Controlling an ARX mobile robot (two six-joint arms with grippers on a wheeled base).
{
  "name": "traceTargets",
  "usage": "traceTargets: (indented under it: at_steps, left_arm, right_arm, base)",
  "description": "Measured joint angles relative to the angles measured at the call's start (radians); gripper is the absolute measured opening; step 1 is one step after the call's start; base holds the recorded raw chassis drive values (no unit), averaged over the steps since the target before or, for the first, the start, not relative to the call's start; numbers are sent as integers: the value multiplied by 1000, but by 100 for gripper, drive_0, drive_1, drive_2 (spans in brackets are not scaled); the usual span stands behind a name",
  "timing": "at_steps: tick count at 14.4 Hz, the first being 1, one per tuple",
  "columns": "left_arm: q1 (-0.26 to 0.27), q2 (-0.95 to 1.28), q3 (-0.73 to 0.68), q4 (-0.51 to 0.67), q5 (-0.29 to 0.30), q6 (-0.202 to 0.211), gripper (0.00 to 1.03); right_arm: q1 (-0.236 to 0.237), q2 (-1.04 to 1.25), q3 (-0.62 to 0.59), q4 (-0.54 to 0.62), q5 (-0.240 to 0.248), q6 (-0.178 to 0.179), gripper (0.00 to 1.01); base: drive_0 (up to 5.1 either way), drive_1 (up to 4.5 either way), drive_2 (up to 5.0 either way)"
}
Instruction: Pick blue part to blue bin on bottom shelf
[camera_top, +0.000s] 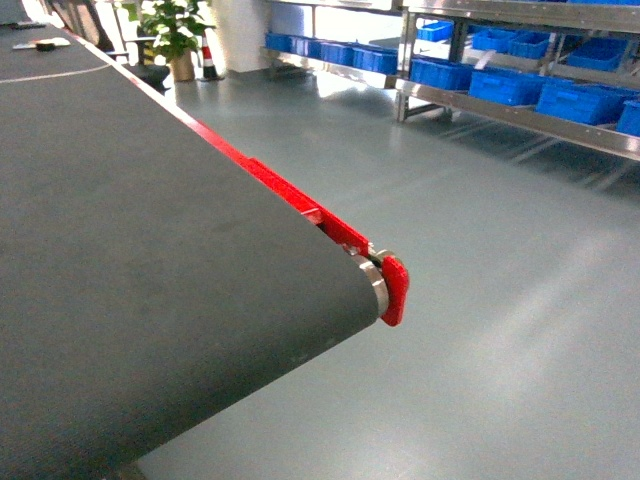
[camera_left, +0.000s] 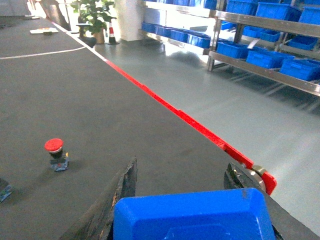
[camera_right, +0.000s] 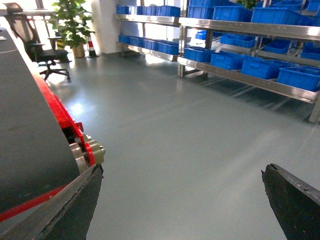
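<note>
In the left wrist view a blue part (camera_left: 192, 217), a smooth blue plastic piece with a raised rim, fills the space between my left gripper's (camera_left: 182, 167) dark fingers, which are shut on its sides above the dark conveyor belt (camera_left: 100, 100). My right gripper (camera_right: 182, 170) hangs open over the grey floor beside the belt's end roller, with nothing between its fingers. Across the floor stands the steel rack; its bottom shelf (camera_top: 520, 118) carries a row of blue bins (camera_top: 510, 85). Neither gripper shows in the head view.
A red-capped push button (camera_left: 55, 152) stands on the belt to the left. The belt's red side guard (camera_top: 330, 225) ends at a roller (camera_top: 375, 285). A potted plant (camera_top: 175, 30), a traffic cone (camera_top: 208, 58) and an office chair (camera_right: 45, 50) stand far back.
</note>
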Motion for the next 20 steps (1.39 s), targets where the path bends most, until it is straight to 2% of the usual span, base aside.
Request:
traceTargets:
  at_steps: [20]
  left_arm:
    - [0,0,0,0,0,0,44]
  right_arm:
    - [0,0,0,0,0,0,98]
  base:
    - [-163,-163,-163]
